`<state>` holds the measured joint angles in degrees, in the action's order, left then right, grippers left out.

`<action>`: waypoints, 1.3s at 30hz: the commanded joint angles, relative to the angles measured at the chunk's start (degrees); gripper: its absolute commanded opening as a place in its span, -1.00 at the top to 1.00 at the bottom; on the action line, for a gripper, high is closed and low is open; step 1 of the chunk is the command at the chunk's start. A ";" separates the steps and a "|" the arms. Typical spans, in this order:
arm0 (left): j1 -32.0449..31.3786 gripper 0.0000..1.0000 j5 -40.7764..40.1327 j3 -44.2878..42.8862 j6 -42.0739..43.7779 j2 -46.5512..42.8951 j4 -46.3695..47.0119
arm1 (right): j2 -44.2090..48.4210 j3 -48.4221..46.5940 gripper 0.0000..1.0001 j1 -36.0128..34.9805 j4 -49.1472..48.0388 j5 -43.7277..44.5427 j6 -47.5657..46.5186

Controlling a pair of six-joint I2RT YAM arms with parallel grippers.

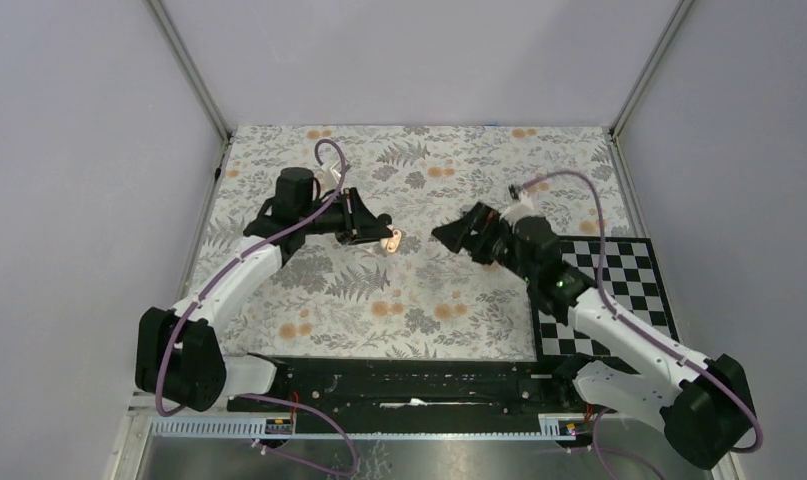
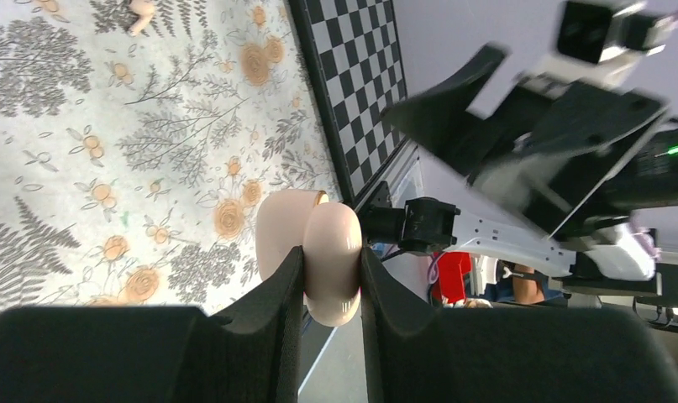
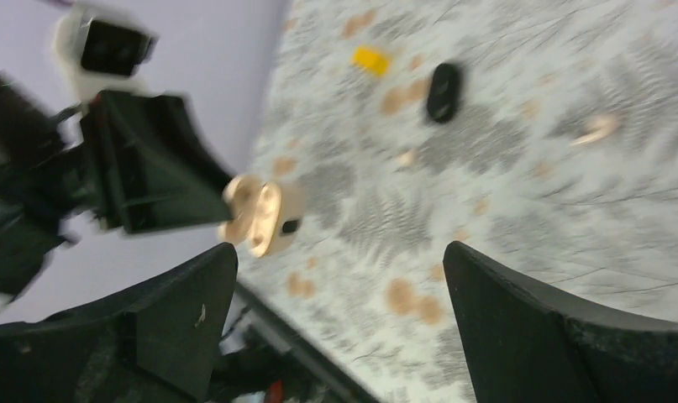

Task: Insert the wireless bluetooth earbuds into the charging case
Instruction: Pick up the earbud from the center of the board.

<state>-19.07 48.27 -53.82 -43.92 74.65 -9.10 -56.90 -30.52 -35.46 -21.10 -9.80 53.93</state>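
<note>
The likeliest slip is at my left tool. It pinches the peach round piece by its curved edge, up off the counter, and a knock from the other arm close by could twist the piece out and drop it. A small dark spot shows on the piece's face in the right wrist view. It may be an earbud, but the blur stops me telling; if it is one and sits loose, a tilt would shed it.

My left tool is nearly closed, clamped on that peach piece. My right tool stands spread wide with nothing between its fingers, touching nothing. A black oval thing lies on the counter well beyond it, near a small yellow object.
</note>
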 commanded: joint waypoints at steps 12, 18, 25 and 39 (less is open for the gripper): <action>6.64 1.00 3.04 4.45 6.77 -7.88 -7.23 | -38.19 -37.10 -0.51 2.00 43.07 21.31 -31.39; 6.68 1.00 3.24 4.60 7.10 -7.40 -7.47 | -45.57 -38.78 -0.10 4.31 35.09 14.53 -29.86; 6.68 1.00 4.02 4.26 7.46 -6.41 -7.05 | -50.49 -41.46 -0.02 4.52 32.76 12.63 -28.98; 6.68 1.00 4.41 4.33 7.38 -6.36 -6.86 | -57.20 -46.28 0.17 4.88 32.48 12.65 -28.74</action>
<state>-12.53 51.24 -49.36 -37.45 68.73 -17.56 -113.08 -74.02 -30.89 12.38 3.36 25.28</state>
